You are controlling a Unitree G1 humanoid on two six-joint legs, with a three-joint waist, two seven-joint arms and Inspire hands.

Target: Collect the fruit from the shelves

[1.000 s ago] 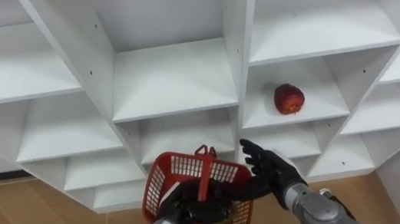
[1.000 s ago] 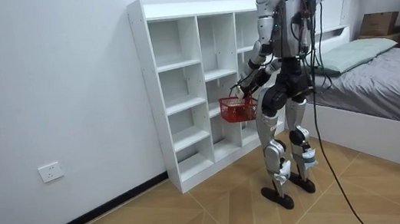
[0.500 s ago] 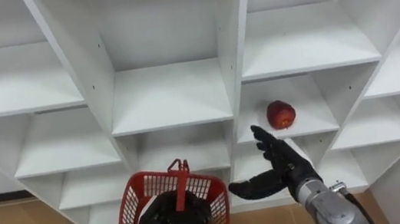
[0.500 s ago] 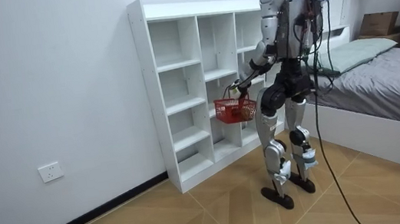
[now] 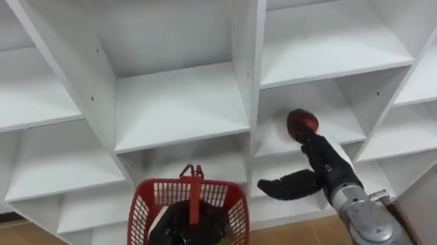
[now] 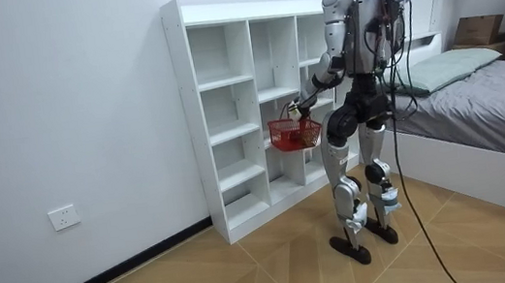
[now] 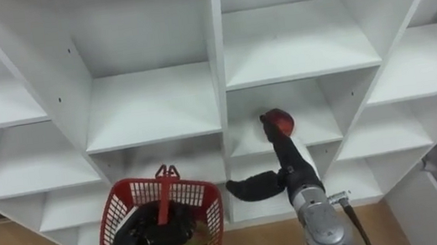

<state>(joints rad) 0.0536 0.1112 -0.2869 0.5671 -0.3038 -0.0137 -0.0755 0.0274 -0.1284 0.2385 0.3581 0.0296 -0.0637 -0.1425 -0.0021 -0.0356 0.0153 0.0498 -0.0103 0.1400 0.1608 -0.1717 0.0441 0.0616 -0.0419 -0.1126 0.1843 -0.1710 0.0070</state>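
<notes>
Left eye view: left hand [image 5: 184,231] is curled on the red basket [image 5: 152,206], held low before the closet [image 5: 178,102]. Right hand [image 5: 322,164] is spread open, thumb out. Its straight fingers reach into the compartment above and right of the basket and are in front of the red apple [image 5: 298,118] on the shelf.

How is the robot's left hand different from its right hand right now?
The left hand is curled on the red basket, while the right hand is open with straight fingers. The left hand sits low in front of the shelves; the right hand stretches up to the red apple on a shelf. Both hands are black.
</notes>
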